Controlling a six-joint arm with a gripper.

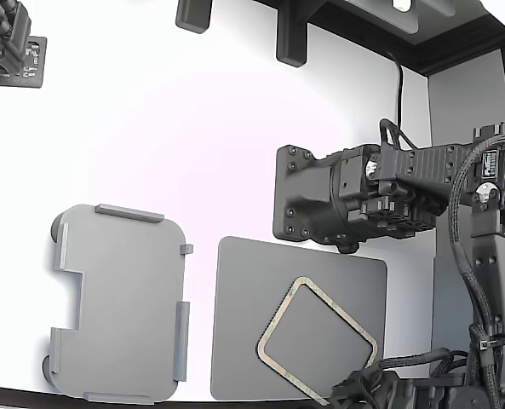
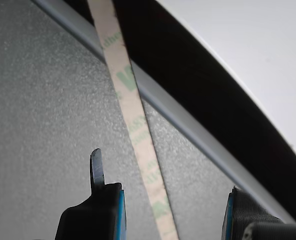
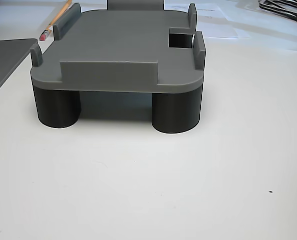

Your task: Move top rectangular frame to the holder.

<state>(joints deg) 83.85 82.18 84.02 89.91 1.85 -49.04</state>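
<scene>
In the exterior view the gripper itself is hidden among dark cables at the lower edge, about five o'clock from the centre of the dark grey flat mat [image 1: 261, 324], and the near corner of the thin beige-tan rectangular frame with greenish mottling [image 1: 352, 322] disappears behind those cables. The frame lies tilted on the mat, its serrated edge toward the exterior view's left. The light grey plastic holder tray with raised edge tabs and a stepped notch [image 1: 124, 298] sits at nine o'clock from the mat, apart from it; the other view shows it standing on dark round legs, its top bare. In the wrist view the black gripper with blue pads [image 2: 173, 212] has its jaws spread apart, gripping nothing, and one strip of the frame [image 2: 138, 130] runs between the fingers [image 2: 108, 210], touching neither; whether the tips reach the mat cannot be told.
</scene>
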